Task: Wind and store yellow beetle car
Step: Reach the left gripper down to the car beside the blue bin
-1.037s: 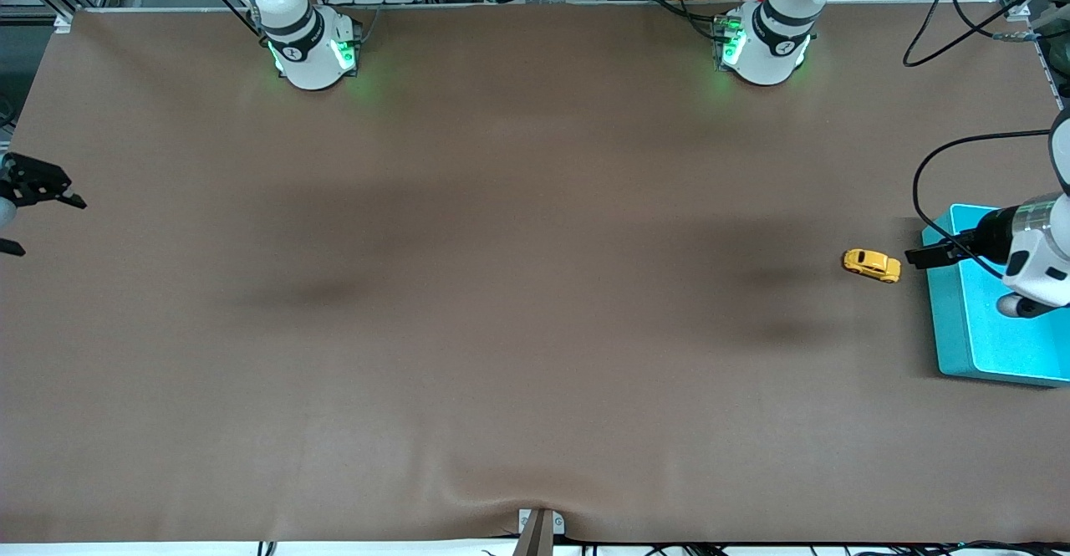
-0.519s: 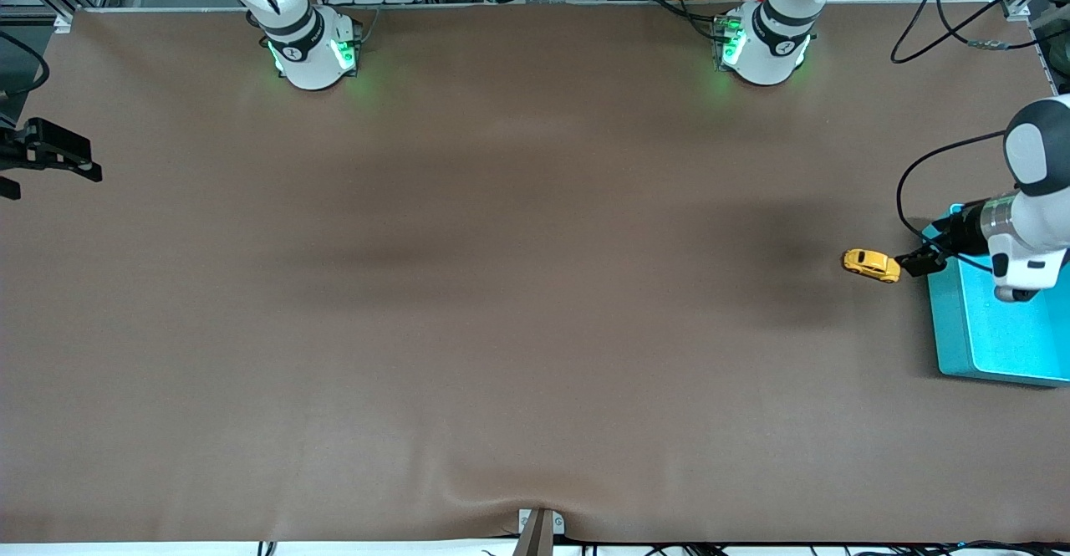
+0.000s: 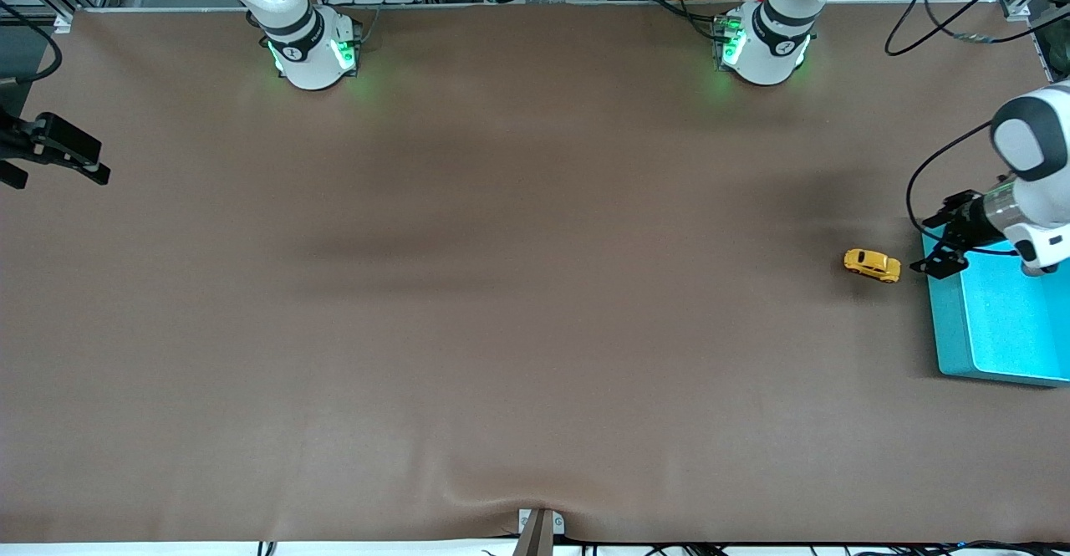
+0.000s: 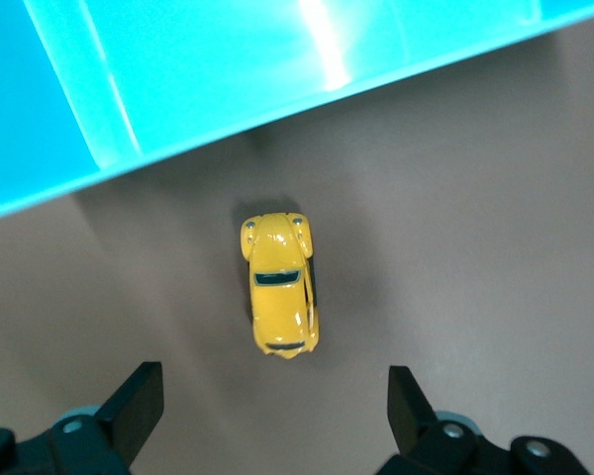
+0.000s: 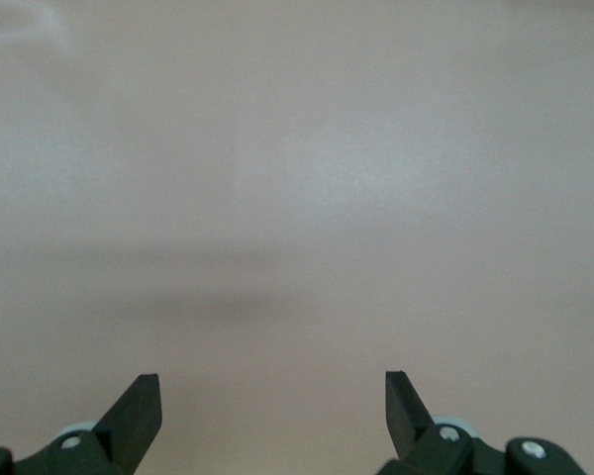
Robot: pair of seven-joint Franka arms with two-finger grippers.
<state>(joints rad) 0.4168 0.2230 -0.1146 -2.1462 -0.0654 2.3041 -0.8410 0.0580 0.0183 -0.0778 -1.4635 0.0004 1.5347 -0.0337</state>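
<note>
Your left gripper [image 3: 940,242] hangs over the bin [image 3: 995,330] edge, fingers spread, holding nothing. The car [image 3: 872,265] sits on the table just beside the bin, toward the table's middle. In the left wrist view its long axis runs along the line between the fingertips' midpoint and the bin. Your right gripper [image 3: 50,159] waits at its own end, fingers apart. Count: one car, one bin.

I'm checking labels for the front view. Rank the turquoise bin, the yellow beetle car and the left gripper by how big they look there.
1. turquoise bin, though the view's edge cuts it off.
2. left gripper, above the bin's rim; being raised, it may look larger than it is.
3. yellow beetle car, on the table beside the bin.
</note>
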